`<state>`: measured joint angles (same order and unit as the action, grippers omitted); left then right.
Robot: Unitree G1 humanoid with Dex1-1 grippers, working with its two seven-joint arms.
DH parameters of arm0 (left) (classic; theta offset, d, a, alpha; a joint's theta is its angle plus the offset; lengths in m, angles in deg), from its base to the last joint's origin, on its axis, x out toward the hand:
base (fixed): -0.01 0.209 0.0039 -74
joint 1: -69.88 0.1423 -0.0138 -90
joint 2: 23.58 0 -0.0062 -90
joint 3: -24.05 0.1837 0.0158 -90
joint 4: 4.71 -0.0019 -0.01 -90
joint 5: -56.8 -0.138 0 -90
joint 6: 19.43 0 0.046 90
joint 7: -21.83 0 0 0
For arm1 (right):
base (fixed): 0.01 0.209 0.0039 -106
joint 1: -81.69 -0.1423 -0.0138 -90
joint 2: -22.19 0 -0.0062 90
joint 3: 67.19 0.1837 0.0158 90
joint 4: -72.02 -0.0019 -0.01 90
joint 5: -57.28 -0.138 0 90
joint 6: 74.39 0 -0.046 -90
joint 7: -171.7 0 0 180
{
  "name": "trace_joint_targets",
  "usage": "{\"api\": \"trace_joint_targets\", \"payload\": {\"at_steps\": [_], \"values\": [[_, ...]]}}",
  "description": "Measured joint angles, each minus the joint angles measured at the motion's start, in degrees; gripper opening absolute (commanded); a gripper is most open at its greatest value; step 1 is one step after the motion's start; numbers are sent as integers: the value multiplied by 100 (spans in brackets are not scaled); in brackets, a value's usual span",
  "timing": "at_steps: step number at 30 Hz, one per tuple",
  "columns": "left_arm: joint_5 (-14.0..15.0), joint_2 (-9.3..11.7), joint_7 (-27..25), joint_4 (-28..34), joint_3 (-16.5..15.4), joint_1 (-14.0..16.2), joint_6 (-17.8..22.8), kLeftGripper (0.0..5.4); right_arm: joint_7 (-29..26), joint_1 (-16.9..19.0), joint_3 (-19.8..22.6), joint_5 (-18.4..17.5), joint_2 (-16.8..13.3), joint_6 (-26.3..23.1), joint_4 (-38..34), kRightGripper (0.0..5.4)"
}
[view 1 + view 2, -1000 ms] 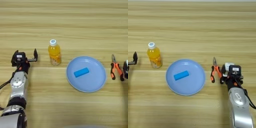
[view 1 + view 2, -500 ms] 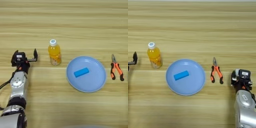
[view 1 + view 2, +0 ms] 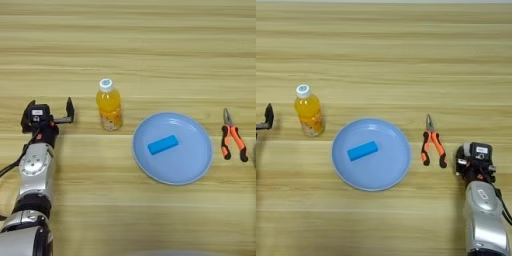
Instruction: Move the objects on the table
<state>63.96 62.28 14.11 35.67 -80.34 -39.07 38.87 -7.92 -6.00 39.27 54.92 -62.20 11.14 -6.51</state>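
Pale wooden planks run side to side under everything, so your counter [image 3: 150, 50] offers no edge or stop to brace a thing against.

Nearest you, your right pincer [image 3: 474, 162] sits low at the right, just beside the pliers [image 3: 432, 145] and a little nearer than them; you cannot tell from these views whether its fingers are spread or pressed together. If you drive it left from there, it will likely shove the orange handles sideways instead of closing on them, and the pliers lie flat, which leaves little to get under.

Your left pincer [image 3: 50, 117] rests at the far left, spread, holding nothing. The juice bottle [image 3: 109, 106] stands upright just to its right. A reach toward the plate [image 3: 195, 165] could clip that bottle and tip it.

In the middle, the blue block [image 3: 163, 144] lies flat on the plate, well apart from both pincers. It is thin, so a pinch may skate it across the plate or drag the plate along.
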Motion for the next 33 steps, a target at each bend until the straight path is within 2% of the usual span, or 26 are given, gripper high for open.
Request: {"api": "trace_joint_targets", "payload": {"at_steps": [7,8,21,26,33], "values": [[0,14,-6,0,-8,0,0,540,-5,-111,-31,-5,-12,147,202,248],[0,15,-7,0,-8,0,0,540,-22,-116,-37,-5,-18,156,214,284],[0,18,-20,-1,-7,0,0,540,19,-59,-80,-9,-18,162,106,423],[-1,18,-20,-7,-7,0,0,540,37,27,-81,-14,-4,192,-192,466],[-1,20,-22,-24,-5,0,0,540,67,200,-174,73,8,82,-1009,535]]}}
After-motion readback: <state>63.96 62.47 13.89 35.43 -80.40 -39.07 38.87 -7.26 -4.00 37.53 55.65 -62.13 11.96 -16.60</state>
